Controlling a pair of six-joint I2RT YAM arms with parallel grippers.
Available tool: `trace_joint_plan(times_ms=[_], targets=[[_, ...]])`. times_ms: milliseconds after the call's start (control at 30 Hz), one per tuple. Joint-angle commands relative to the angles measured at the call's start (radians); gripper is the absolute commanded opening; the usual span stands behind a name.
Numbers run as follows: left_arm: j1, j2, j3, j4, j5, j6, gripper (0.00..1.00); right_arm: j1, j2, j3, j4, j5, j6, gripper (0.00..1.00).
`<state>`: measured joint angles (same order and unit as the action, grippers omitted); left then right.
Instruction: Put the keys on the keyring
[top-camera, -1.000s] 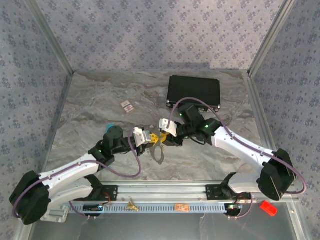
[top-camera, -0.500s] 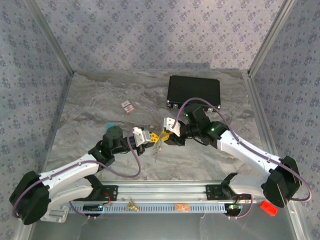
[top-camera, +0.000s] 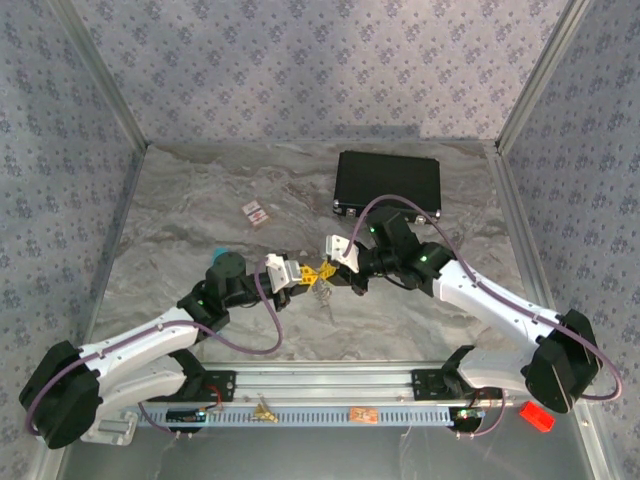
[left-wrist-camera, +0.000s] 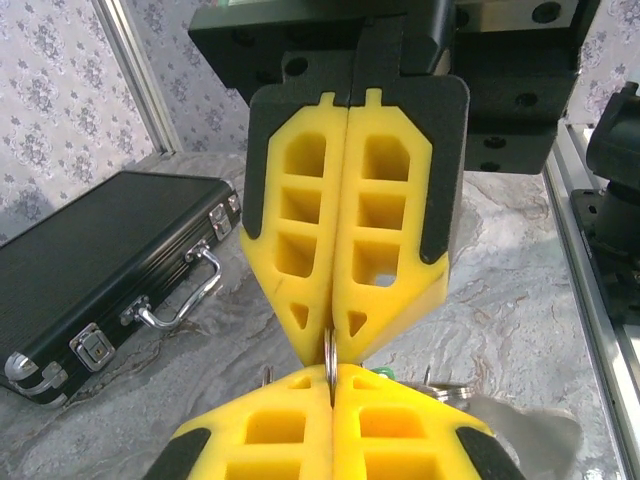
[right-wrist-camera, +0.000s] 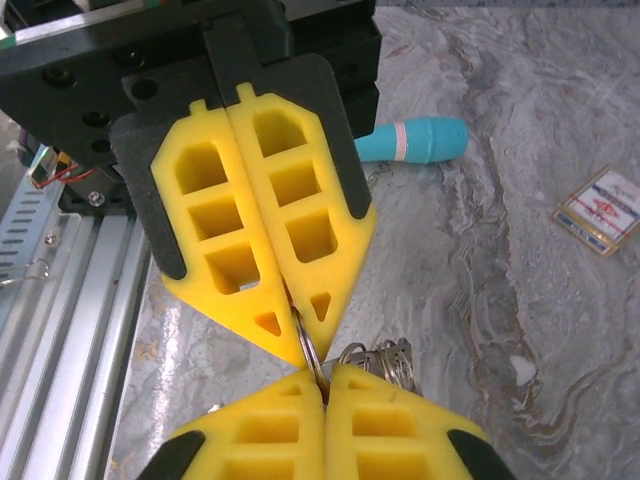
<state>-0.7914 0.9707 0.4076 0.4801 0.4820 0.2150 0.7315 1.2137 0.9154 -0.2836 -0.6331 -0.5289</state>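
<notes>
Tip to tip, the left gripper (top-camera: 304, 272) and right gripper (top-camera: 335, 268) are each pinching the thin silvery-grey metal keyring (right-wrist-camera: 309, 352) — fingers pressed tight.

The keyring (top-camera: 320, 288) no longer dangles as an open hoop; it now sits bunched higher; the right gripper has closed.

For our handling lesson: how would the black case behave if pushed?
The case lies flat, so it probably slides, not tips. Its rigid look and metal latches suggest stiffness and some weight.
</notes>
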Motion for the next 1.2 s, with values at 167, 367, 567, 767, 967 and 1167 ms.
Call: trace_joint_plan(times_ms=[167, 367, 567, 767, 967, 1167], targets=[[0.0, -0.019, 0.043, -0.071, -0.024, 0.029, 0.13, 0.029, 0.012, 0.089, -0.123, 0.062, -0.066, 0.0], [-0.001, -0.006, 0.085, -0.186, -0.026, 0.063, 0.19, 0.081, 0.058, 0.173, -0.289, 0.197, -0.163, 0.0], [0.0, 0.021, 0.111, -0.22, -0.013, 0.076, 0.12, 0.115, 0.102, 0.24, -0.364, 0.256, -0.195, 0.0], [-0.001, 0.012, 0.104, -0.206, -0.01, 0.081, 0.0, 0.097, 0.082, 0.222, -0.322, 0.228, -0.151, 0.13], [0.0, -0.026, 0.04, -0.062, -0.002, 0.046, 0.0, 0.055, -0.001, 0.082, -0.17, 0.172, -0.021, 0.3], [-0.001, -0.032, 0.022, -0.021, 0.01, 0.037, 0.0, 0.053, -0.012, 0.039, -0.116, 0.156, 0.019, 0.28]])
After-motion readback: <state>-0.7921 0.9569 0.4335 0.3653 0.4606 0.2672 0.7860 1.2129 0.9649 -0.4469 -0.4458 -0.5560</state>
